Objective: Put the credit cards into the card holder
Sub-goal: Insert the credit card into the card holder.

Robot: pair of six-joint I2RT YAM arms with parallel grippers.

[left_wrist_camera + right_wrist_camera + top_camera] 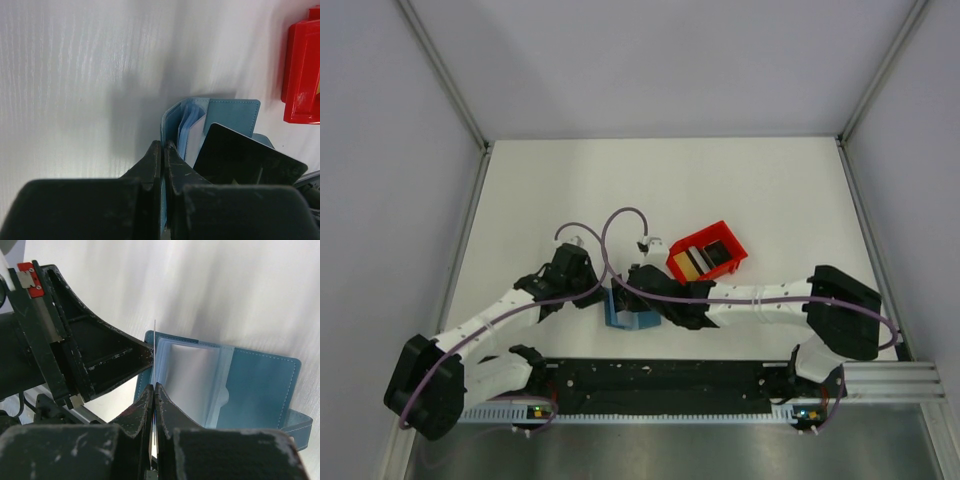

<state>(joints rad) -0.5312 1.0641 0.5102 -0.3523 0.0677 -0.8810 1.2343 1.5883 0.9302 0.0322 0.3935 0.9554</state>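
Note:
The teal-blue card holder (pixel 623 313) stands open on the table between the two grippers. My left gripper (pixel 164 147) is shut on the edge of its cover (pixel 172 120) and holds it open. My right gripper (pixel 155 386) is shut on a black credit card (pixel 245 160), which shows edge-on in the right wrist view (pixel 155 340), right at the holder's greyish shiny pockets (pixel 192 375). More credit cards (pixel 705 259), black, tan and white, lie in the red bin (pixel 728 238).
The red bin also shows at the right edge of the left wrist view (pixel 300 75), just behind and right of the holder. The left gripper's fingers (pixel 112 360) sit close to the left of the card. A black rail (pixel 660 378) runs along the near edge.

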